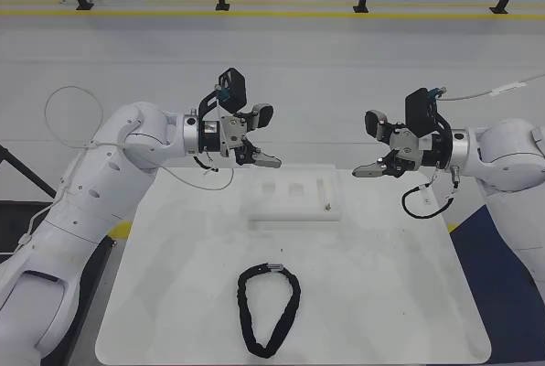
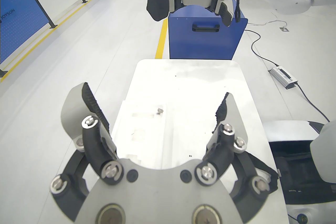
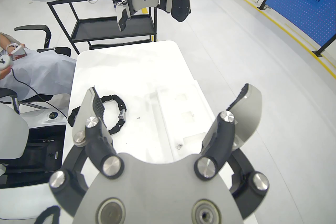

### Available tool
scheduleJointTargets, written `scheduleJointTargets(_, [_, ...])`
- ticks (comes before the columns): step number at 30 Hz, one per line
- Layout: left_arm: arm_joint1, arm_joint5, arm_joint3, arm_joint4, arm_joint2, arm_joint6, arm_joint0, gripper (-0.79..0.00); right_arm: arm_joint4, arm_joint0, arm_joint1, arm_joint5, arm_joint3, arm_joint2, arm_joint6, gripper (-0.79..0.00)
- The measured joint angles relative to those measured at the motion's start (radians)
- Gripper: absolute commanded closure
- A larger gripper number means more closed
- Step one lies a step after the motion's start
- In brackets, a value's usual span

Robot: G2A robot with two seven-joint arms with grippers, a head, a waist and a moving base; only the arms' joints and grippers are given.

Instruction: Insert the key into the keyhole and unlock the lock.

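A black chain lock (image 1: 269, 308) with a silver cylinder lies looped on the white table (image 1: 391, 302), near the front middle; the right wrist view has this lock (image 3: 113, 114) too. A small key (image 1: 328, 207) rests on the right part of a white foam tray (image 1: 291, 197) at the table's back, and both wrist views catch the key (image 2: 159, 111) (image 3: 179, 146). My left gripper (image 1: 262, 137) hovers open above the tray's back left corner. My right gripper (image 1: 373, 145) hovers open just past the tray's right end. Neither holds anything.
A blue cabinet (image 2: 206, 37) stands beyond the table's right side. A black shelf cart (image 3: 110, 28) stands off its left side. A silver-grey power brick with cable (image 2: 283, 74) lies on the floor.
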Motion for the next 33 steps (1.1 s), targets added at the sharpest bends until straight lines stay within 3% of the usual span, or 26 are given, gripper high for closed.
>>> scheduleJointTargets(33, [0.0,0.0,0.0,0.0,0.0,0.0,0.0,-0.785,-0.018,-0.014,0.0,0.019,-0.006,0.0,-0.014,-0.785])
